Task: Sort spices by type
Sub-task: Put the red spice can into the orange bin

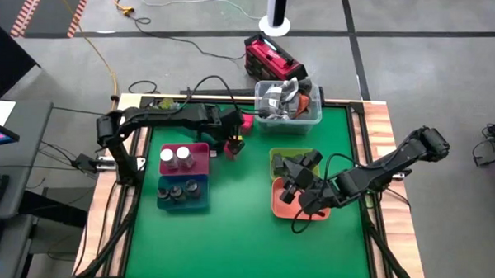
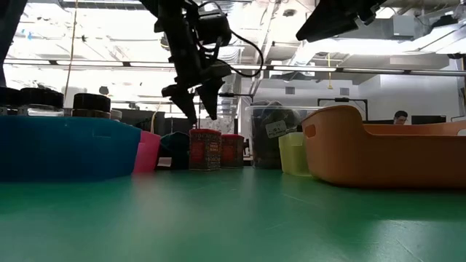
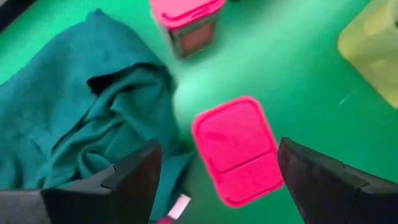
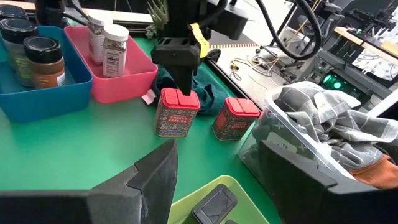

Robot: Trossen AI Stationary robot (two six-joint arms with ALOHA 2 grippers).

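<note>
Covering the desk [image 1: 244, 246] is a green mat, with a clear tub [image 1: 288, 105] of grey cloth at its far edge. A blue tray [image 1: 183, 193] holds dark-lidded jars [image 4: 42, 57] and the pink tray [image 1: 183, 159] beside it holds white-topped jars [image 4: 114, 45]. An orange tray [image 2: 386, 153] and a yellow-green tray [image 1: 281, 159] lie under the right arm, whose tool [image 1: 292, 188] hangs open and empty above them. The left tool [image 2: 195, 98] hovers, fingers spread and holding nothing, just above one pink-lidded tin [image 4: 177, 111]; a second tin [image 4: 234, 117] stands near it, both beside a crumpled teal cloth [image 3: 87, 106].
</note>
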